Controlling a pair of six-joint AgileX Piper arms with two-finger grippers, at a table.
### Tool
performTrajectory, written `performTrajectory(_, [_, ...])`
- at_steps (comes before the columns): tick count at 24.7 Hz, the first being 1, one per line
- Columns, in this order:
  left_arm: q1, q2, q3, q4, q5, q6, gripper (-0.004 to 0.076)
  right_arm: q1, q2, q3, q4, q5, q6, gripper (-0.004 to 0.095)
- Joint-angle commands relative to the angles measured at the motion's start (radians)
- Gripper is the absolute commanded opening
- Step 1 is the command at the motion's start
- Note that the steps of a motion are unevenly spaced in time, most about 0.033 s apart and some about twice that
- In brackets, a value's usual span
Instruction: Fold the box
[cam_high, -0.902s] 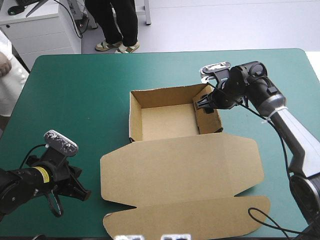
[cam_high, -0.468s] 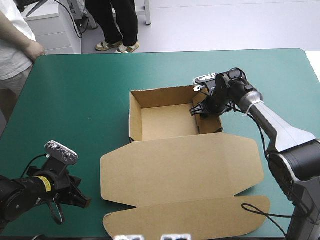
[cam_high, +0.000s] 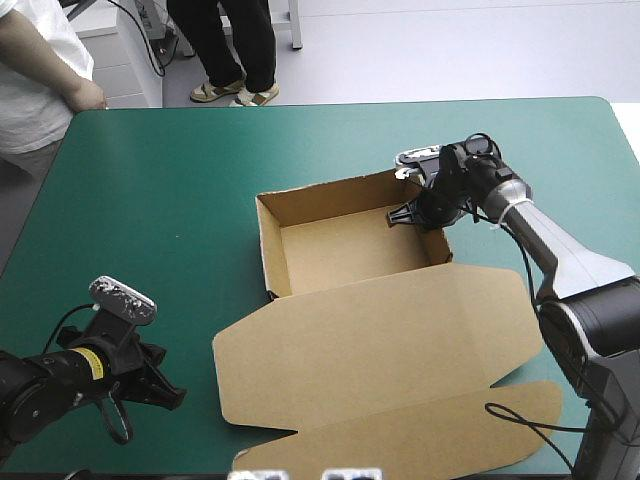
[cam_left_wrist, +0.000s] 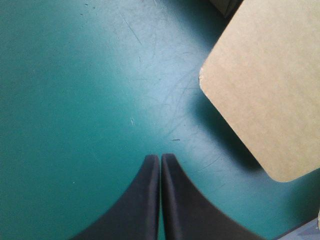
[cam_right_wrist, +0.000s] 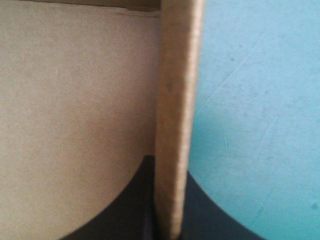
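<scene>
High view: the brown box (cam_high: 350, 250) sits as an open tray on the tabletop (cam_high: 160, 180), lid (cam_high: 370, 350) flat toward the near edge. Right pincer (cam_high: 418, 212) is clamped on its right wall (cam_right_wrist: 172, 100), the board between the fingers (cam_right_wrist: 115, 210) clear only in the wrist view. Left pincer (cam_left_wrist: 160, 157), closed and empty, hovers near the lid's corner. Held at one wall, the tray could skew if pulled.
</scene>
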Motion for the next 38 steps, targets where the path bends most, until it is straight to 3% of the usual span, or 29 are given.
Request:
performTrajectory(1, [-0.004, -0.001, -0.023, 0.000, -0.060, -0.010, -0.0008, -0.047, -0.060, -0.032, -0.006, -0.017, -0.021, -0.0019])
performTrajectory(10, [-0.004, -0.001, -0.023, 0.002, -0.068, -0.010, -0.0008, -0.257, -0.104, -0.105, -0.012, -0.015, -0.091, -0.0019])
performTrajectory(17, [-0.004, -0.001, -0.023, 0.002, -0.076, -0.010, -0.0008, -0.533, -0.104, -0.214, -0.011, 0.000, -0.118, -0.0019])
performTrajectory(25, [-0.004, -0.001, -0.020, 0.002, -0.096, -0.010, -0.0008, -0.790, -0.052, -0.216, 0.079, -0.005, -0.127, -0.0019])
performTrajectory(33, [-0.004, -0.001, -0.020, 0.001, -0.094, -0.022, -0.0008, -0.808, -0.013, -0.216, 0.016, -0.018, -0.121, -0.0015])
performTrajectory(35, [-0.004, -0.001, -0.020, 0.001, -0.094, -0.022, -0.0008, -0.810, -0.013, -0.216, -0.041, -0.021, -0.122, 0.0088])
performTrajectory(36, [-0.004, -0.001, -0.020, 0.001, -0.094, -0.022, -0.0008, -0.818, -0.013, -0.216, -0.041, -0.021, -0.131, 0.0197])
performTrajectory(38, [-0.004, -0.001, -0.020, 0.001, -0.096, -0.022, -0.0008, -0.819, -0.013, -0.216, -0.034, -0.021, -0.141, 0.0513])
